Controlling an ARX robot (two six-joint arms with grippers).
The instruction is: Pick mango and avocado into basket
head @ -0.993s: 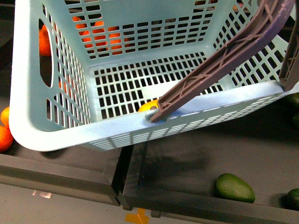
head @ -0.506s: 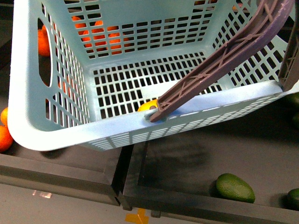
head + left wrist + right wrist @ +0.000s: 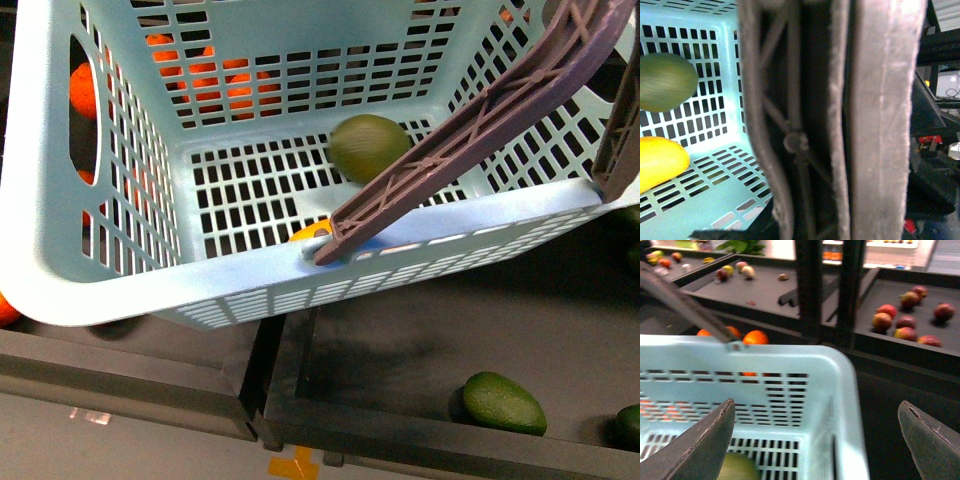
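Observation:
The light blue basket (image 3: 100,280) fills the front view, hanging tilted above the black trays. Inside it the olive-green avocado (image 3: 370,147) shows blurred above the slotted floor. The yellow mango (image 3: 310,232) lies on that floor, mostly hidden behind the near rim. In the left wrist view the avocado (image 3: 665,82) is above the mango (image 3: 660,160), and my left gripper (image 3: 810,220) is shut on the brown-purple basket handle (image 3: 790,125). My right gripper (image 3: 815,440) is open over a basket corner (image 3: 840,390), nothing between its fingers, with the avocado (image 3: 737,467) below.
Two more avocados (image 3: 503,402) (image 3: 628,425) lie on the near black tray (image 3: 400,360). Oranges (image 3: 200,80) show through the basket's lattice on the far tray. In the right wrist view a black post (image 3: 812,290) stands behind the basket, and reddish fruits (image 3: 910,315) lie on a farther tray.
The avocado has appeared inside the basket, blurred by motion; it was not there half a second ago. The basket has shifted slightly left. The mango stays on the floor.

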